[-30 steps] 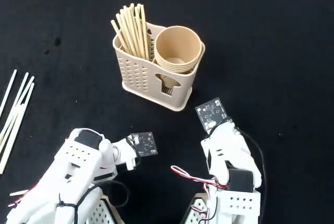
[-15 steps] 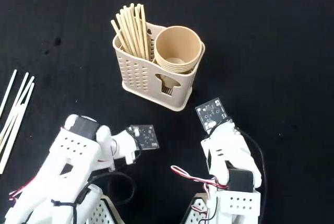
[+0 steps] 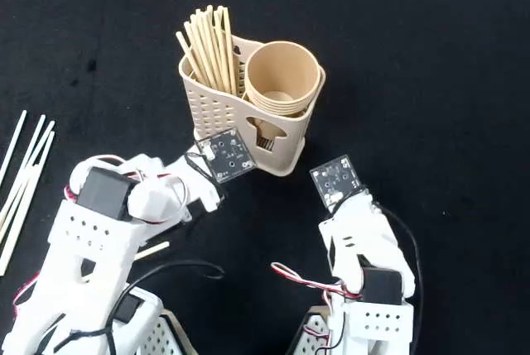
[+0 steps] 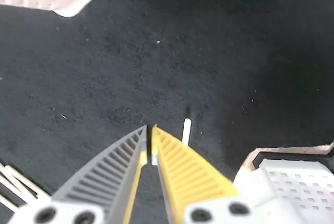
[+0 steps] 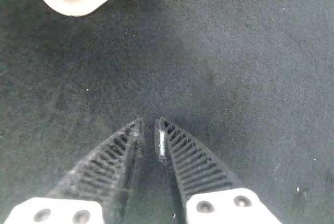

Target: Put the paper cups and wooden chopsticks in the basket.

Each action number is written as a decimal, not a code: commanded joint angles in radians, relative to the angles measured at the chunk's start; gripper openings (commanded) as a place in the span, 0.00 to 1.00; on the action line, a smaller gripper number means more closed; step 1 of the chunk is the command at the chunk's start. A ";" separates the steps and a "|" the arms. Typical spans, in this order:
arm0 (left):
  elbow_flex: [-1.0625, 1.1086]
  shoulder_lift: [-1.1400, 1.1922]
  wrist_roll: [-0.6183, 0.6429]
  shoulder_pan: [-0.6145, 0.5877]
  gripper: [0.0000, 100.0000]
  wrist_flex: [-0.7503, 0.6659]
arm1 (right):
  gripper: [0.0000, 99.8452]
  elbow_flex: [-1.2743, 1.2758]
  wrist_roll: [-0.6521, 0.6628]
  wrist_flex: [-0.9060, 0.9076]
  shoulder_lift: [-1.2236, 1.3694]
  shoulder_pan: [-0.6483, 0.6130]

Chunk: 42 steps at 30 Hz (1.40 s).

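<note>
Left gripper [image 4: 150, 129]: closed and empty over the table [image 3: 431, 82], close to the basket [image 3: 219, 119].
Right gripper [image 5: 148, 125]: empty, jaws a narrow gap apart, parked near the basket's corner.
Cups [image 3: 281, 74]: nested in the basket beside a bundle of chopsticks [image 3: 211, 45].
Loose chopsticks [image 3: 25, 173]: lay well apart from the basket.
Hidden: most of one loose chopstick, behind jaw and arm.
</note>
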 commanded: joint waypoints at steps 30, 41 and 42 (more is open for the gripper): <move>0.789 -0.005 -0.287 -0.378 0.07 -0.652 | 0.05 -0.007 0.003 -0.017 -0.071 -0.009; 0.641 -0.005 -0.295 -0.377 0.03 -0.416 | 0.05 -0.007 0.003 -0.017 -0.071 -0.008; 0.595 -0.005 -0.295 -0.377 0.03 -0.356 | 0.05 -0.007 0.003 -0.017 -0.071 -0.008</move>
